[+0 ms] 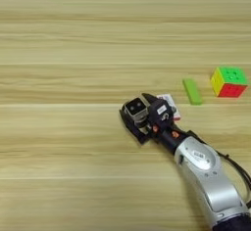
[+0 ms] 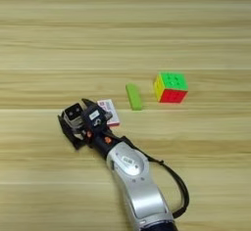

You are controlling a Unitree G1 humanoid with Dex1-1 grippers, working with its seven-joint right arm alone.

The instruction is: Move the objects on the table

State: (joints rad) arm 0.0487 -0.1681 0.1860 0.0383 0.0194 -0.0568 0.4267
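1. The table (image 1: 73, 39) is a broad light-wood surface with plank grain running across; its left part holds nothing that I can make out from here.
2. Furthest left of the things is the gripper (image 1: 138, 113), at the end of the silver forearm (image 1: 211, 181) that reaches up from the bottom right corner. Between its two black fingers sits the small white cube with a black face (image 1: 136, 107), but the fingers are not yet clamped on it, close above the table.
3. Just right of the gripper and partly hidden behind it lies the white-and-red eraser (image 2: 109, 111), flat on the wood.
4. Next comes the flat green bar (image 1: 192, 91), lying near the eraser but apart from it, its long side pointing roughly away from me.
5. Furthest right stands the multicoloured puzzle cube (image 1: 229, 81), green on top, yellow and red on its sides, near the bar and not touching it.
6. A black cable (image 2: 179, 186) loops along the forearm's right side.
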